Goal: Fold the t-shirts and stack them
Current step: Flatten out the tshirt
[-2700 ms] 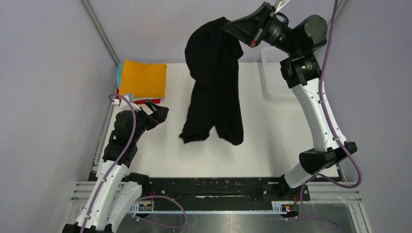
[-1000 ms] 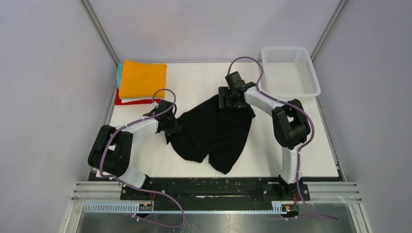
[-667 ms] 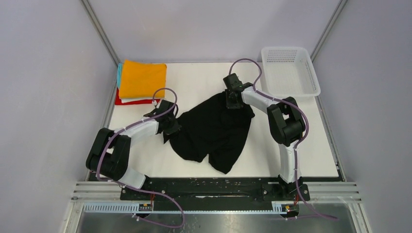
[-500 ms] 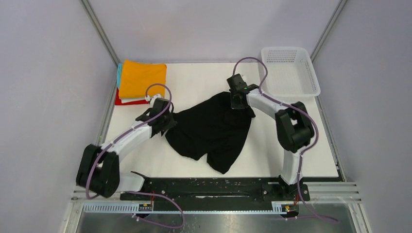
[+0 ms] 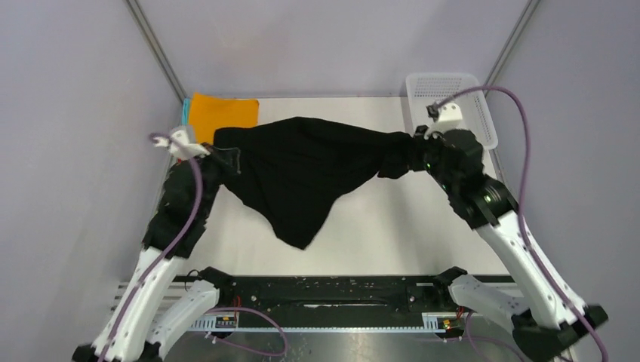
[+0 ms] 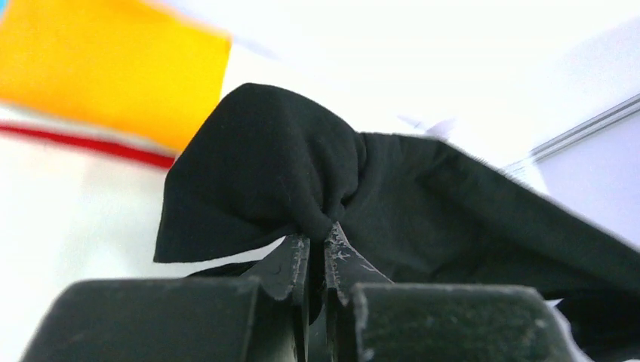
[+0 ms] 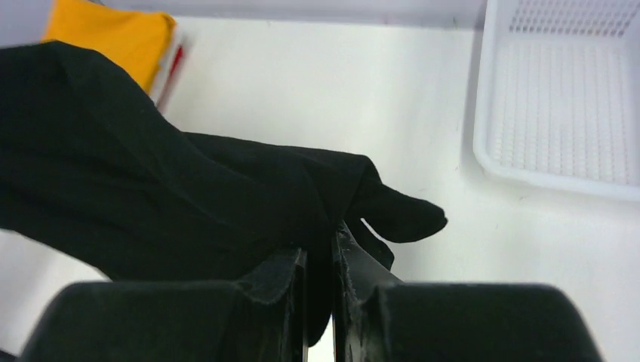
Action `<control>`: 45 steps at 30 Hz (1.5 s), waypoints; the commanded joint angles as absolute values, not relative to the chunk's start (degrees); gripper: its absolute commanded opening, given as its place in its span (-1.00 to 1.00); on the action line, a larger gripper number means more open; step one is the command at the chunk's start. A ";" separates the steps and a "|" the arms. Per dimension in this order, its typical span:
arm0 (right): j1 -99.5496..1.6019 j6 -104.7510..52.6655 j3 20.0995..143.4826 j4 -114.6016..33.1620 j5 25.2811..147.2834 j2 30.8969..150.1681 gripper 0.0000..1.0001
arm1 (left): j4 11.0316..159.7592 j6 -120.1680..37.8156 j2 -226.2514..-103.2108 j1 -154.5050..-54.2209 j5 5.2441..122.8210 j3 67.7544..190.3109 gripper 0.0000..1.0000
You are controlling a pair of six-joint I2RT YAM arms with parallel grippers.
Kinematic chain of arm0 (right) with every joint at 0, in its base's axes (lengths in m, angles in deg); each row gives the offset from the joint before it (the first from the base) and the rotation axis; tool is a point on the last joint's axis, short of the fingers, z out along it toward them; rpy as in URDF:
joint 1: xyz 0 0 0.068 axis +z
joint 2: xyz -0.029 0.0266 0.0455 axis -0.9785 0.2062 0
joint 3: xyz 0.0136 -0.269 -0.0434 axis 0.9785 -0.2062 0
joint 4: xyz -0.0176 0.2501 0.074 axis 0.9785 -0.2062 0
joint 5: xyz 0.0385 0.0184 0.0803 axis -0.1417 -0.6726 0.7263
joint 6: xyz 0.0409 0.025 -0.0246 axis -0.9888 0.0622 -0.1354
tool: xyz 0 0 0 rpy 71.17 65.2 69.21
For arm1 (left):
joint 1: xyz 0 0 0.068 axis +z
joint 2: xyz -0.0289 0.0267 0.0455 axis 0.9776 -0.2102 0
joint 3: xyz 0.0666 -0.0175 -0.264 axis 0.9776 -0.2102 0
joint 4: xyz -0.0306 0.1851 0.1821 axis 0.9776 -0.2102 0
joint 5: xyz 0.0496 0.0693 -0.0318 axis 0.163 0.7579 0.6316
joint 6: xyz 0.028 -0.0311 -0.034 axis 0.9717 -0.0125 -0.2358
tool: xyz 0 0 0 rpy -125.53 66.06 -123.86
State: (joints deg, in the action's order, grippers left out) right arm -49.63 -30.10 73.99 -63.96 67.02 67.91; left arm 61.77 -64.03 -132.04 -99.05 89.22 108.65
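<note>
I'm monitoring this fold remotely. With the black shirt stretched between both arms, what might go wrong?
1. The left pincer and right pincer each pinch only a small bunch of the black t-shirt; it may slip free.
2. It hangs in a lopsided point, so it will likely land creased.
3. Its left end is near the orange folded shirt and might drag it.

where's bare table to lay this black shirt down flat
The widest bare patch is the near middle of the table, between the arm bases, below the black t-shirt stretched between left gripper and right gripper. Crowded: the far-left corner, with the orange-topped folded stack, and the far-right, with the mesh basket.
</note>
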 commanded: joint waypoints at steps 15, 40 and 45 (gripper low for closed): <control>-49.34 -25.18 71.36 -71.74 83.68 35.67 -0.84 | 66.97 -56.62 -112.85 -99.19 83.11 125.70 -1.00; -49.49 -35.43 55.18 -70.32 68.26 60.60 -0.56 | 73.50 -59.31 -152.41 -95.61 100.08 115.51 -1.00; -50.45 -33.58 54.83 -69.67 67.88 76.26 0.17 | 73.66 -62.15 -160.24 -93.65 95.97 111.39 -1.00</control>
State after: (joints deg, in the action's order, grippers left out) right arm -49.76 -34.41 54.34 -72.33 69.56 68.43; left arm 68.16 -59.25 -157.46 -94.88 98.62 112.72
